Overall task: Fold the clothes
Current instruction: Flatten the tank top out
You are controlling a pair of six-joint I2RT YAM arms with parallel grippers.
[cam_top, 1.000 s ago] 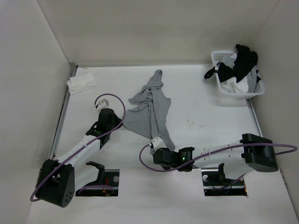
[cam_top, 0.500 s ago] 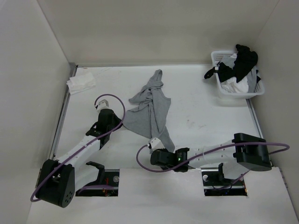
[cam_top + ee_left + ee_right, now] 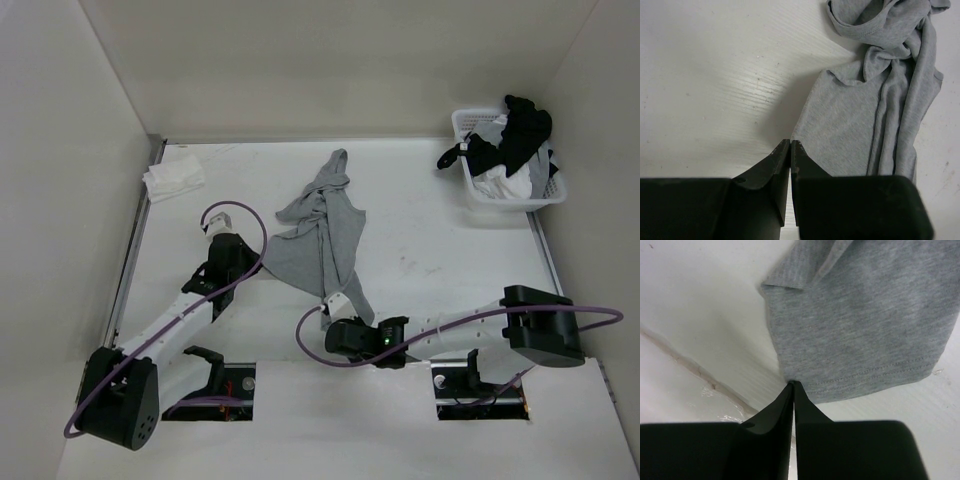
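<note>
The right end effector [image 3: 792, 386] has just closed; its jaws now stand pressed together with the tips at the stitched hem of the grey T-shirt [image 3: 325, 235], at the near corner, and the hem's edge seems nipped between them, though how much cloth they have is hard to tell; I judge this to be the grasp that lets the shirt be drawn out flat before any fold. The left end effector [image 3: 790, 145] is shut as well, its tips touching the shirt's other near corner; whether it holds cloth I cannot tell. The shirt lies crumpled and twisted in the middle of the table [image 3: 430, 230], one end bunched toward the far side. Against a second ago, the right wrist sits a little further left and nearer; the shirt's lie looks unchanged; the basket [image 3: 470, 195] of dark and white garments at far right is untouched.
</note>
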